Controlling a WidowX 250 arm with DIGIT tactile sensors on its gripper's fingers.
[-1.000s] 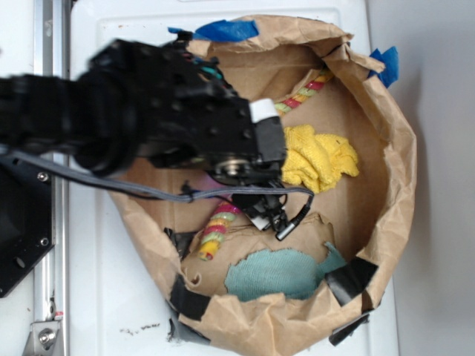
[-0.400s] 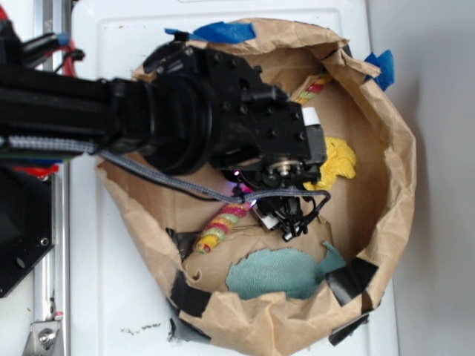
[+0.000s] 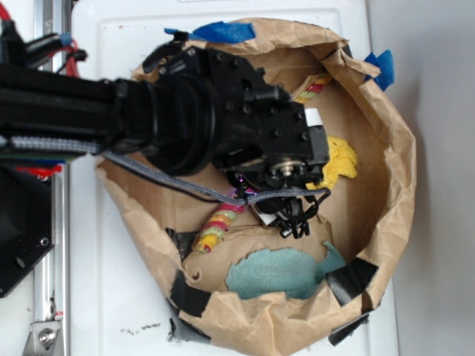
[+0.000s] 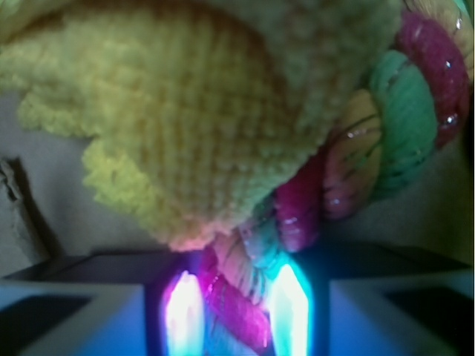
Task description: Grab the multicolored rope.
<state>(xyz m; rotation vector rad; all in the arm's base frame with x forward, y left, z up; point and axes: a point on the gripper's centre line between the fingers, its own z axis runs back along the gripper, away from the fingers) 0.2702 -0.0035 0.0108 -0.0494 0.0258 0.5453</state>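
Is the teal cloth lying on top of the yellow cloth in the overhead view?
No, the teal cloth lies flat by the paper bag's near rim, apart from the yellow cloth, which sits further up beside the arm.

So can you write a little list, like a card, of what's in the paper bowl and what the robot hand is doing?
container: crumpled brown paper bowl, taped with blue and black tape
multicolored rope: one end shows lower left, another upper right; the middle is hidden under the arm
yellow cloth: beside the arm; in the wrist view it partly lies over the rope
teal cloth: near the bottom rim, apart from the gripper
gripper: down on the rope, strands between its fingers
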